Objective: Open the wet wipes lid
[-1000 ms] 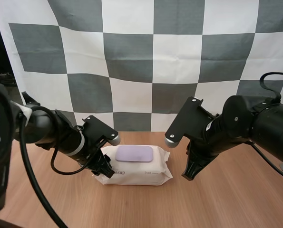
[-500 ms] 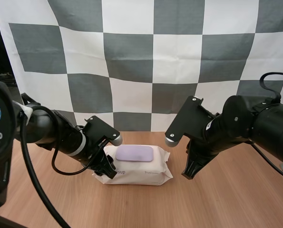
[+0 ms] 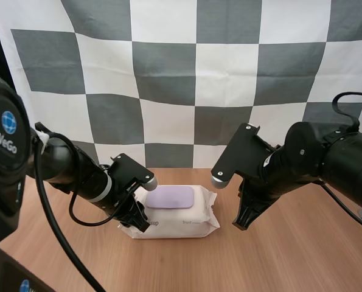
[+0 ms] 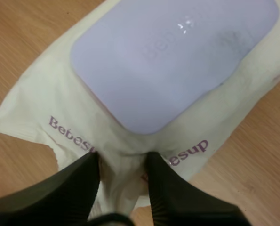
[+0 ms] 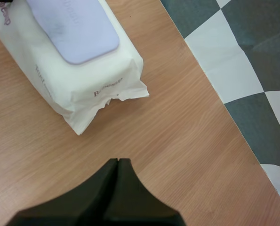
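**High view.** The wet wipes pack point(image 3: 176, 214) lies flat on the tabletop point(image 3: 290, 255), between the two arms. Its lid point(image 3: 170, 196) faces up and sits flush, so it is closed. The left jaws are at the pack's left end. The right jaws hang just off the right end, clear of the wrapper.

Step in hand, as judged: the pack is about to be gripped and the lid has not yet been engaged.

**Left wrist view.** The fingers point(image 4: 67, 188) stand either side of a bunched fold of cream film at the pack's near end. The left jaws are closing on the wet wipes pack at that fold. The lid is a lavender rounded rectangle, glossy, with faint embossed lettering. The wrapper carries purple "Bebesup" print and is creased near the fingers.

**Right wrist view.** The fingers point(image 5: 107, 197) lie together as one dark wedge, so the right jaws are clenched on nothing. They are over bare tabletop, near the pack's crimped end.

Next move, as judged:
1. Bring the right jaws to the lid's rim.
2. Catch its lip with a tip.
3. Lift the lid while the left grip resists the pull.

The soft film may shift under load.
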Controlling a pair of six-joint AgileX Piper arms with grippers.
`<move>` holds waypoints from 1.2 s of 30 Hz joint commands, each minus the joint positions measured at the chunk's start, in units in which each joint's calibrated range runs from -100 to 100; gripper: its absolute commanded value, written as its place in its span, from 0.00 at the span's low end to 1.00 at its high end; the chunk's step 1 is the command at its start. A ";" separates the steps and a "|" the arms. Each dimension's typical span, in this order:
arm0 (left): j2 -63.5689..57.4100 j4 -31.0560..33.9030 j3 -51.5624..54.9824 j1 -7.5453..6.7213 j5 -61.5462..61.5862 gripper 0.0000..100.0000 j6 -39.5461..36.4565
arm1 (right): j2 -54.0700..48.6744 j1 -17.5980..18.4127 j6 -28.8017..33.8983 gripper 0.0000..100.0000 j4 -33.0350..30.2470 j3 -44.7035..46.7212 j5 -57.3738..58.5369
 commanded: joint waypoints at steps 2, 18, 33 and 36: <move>-0.23 0.13 0.11 0.02 -1.16 0.37 0.03 | -0.03 0.01 0.00 0.00 -0.07 -0.02 -0.06; -0.41 2.03 0.11 0.02 11.96 0.00 -0.21 | -0.03 0.01 -10.66 0.00 4.71 -0.02 -2.58; -13.57 -0.66 -0.28 0.02 29.05 0.00 0.35 | 0.51 0.01 -41.07 0.17 21.49 7.97 1.53; -14.61 -0.66 -0.28 0.02 32.35 0.00 0.25 | 0.51 0.01 -41.07 0.38 25.86 8.01 0.44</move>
